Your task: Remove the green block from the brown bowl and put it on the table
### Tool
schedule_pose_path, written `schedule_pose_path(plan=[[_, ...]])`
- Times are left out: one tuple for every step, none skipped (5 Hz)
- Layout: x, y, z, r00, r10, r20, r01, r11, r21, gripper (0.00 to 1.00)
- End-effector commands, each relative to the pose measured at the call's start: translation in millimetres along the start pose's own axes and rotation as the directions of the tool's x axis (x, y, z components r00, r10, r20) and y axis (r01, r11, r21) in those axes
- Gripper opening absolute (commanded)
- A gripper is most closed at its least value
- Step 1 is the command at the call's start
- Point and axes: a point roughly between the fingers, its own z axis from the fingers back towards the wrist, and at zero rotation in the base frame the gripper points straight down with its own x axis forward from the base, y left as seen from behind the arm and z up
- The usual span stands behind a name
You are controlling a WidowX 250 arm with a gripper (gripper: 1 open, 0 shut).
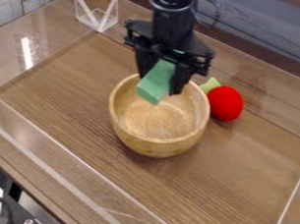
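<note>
Green block (156, 83) hangs in the air above the brown bowl (159, 116), tilted, with its upper end caught between the jaws of the gripper (166, 68) and its lower end slanting down toward the left of the picture. The jaws are closed on the block from either side, and the gripper points straight down from a black arm that enters from the top of the view. The block is clear of the bowl's rim and touches nothing but the gripper.

Under it, the bowl sits upright on the worktop (75, 98), light wood with a thick rim, and its inside shows only bare grain. Just beside the bowl's right rim lies a round red object (226, 104) with a small green bit at its upper left; it looks to be touching or nearly touching the bowl, though which cannot be told.

The worktop is dark brown with a wood grain and is bordered by clear acrylic walls (41, 35). At the far left, near the back wall, a small clear folded piece (92, 13) stands on the surface, well apart from the bowl. Behind the walls runs a grey planked backdrop.

No brand, label or readable writing shows on the block, the bowl, the arm or the walls. The worktop in front and to the left of the bowl lies open.
</note>
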Motion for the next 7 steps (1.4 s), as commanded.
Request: schedule_pose_path(plan=[[3.0,-16.4,18.3,0.996,0.036,0.076,-0.038,0.999,0.016,0.00],[-9.8,-41.8,9.1,0.997,0.043,0.069,-0.044,0.999,0.021,0.00],[-12.5,-64.0,-5.6,0.998,-0.018,0.059,0.017,1.000,0.015,0.00],[-14.3,-72.9,-14.5,0.998,-0.047,0.050,0.046,0.999,0.008,0.00],[-20.6,-85.0,-25.4,0.998,-0.060,0.028,0.060,0.998,0.005,0.00],[-28.2,-95.3,-36.5,0.998,-0.059,0.011,0.059,0.998,-0.002,0.00],[-35.2,-108.8,-52.7,0.991,-0.132,-0.011,0.132,0.991,-0.018,0.00]])
